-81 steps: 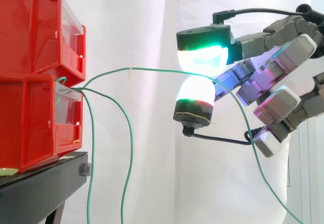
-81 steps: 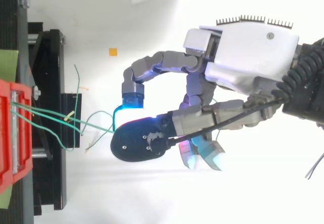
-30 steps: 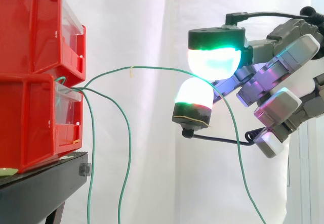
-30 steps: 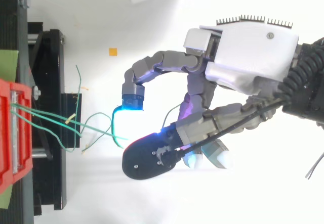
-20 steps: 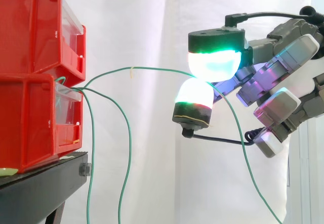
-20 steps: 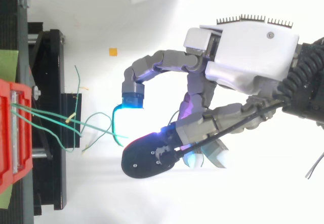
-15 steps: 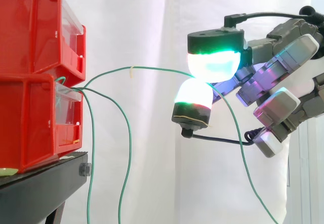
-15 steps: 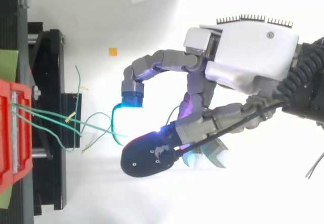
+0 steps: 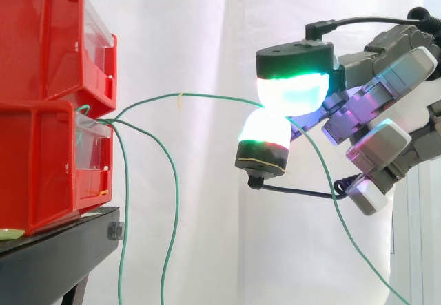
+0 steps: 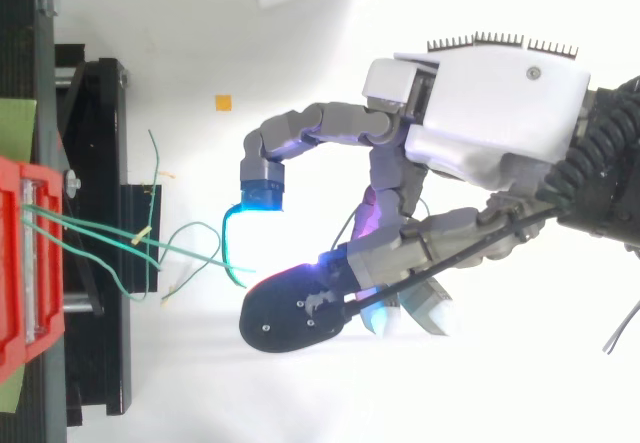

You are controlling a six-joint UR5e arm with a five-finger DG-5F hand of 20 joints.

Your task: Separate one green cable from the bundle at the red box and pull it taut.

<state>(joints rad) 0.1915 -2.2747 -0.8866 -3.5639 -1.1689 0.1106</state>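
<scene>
A thin green cable point(image 9: 207, 94) leaves the lower red box point(image 9: 41, 167) with the bundle, arcs right at mid-height and reaches my hand point(image 9: 386, 71). There it passes between two glowing fingertips point(image 9: 293, 88) that meet in the side view, then hangs down to the lower right. The arc bows slightly upward. From above, the hand point(image 10: 480, 113) is curled, with the cable point(image 10: 200, 259) running from the red box point(image 10: 15, 263) toward its fingertips; a gap shows between them there. Two other green cables point(image 9: 177, 202) droop from the same box.
A second red box point(image 9: 41, 43) is stacked on the lower one, both on a black stand point(image 9: 55, 257). A white curtain hangs behind. A small orange marker point(image 10: 223, 102) lies on the white floor beyond the stand.
The upper fingertip has shifted right and toward the camera side since 2.7 s ago, then settled back onto the lower one. The cable's hanging tail has swung; its arc from the box is unchanged.
</scene>
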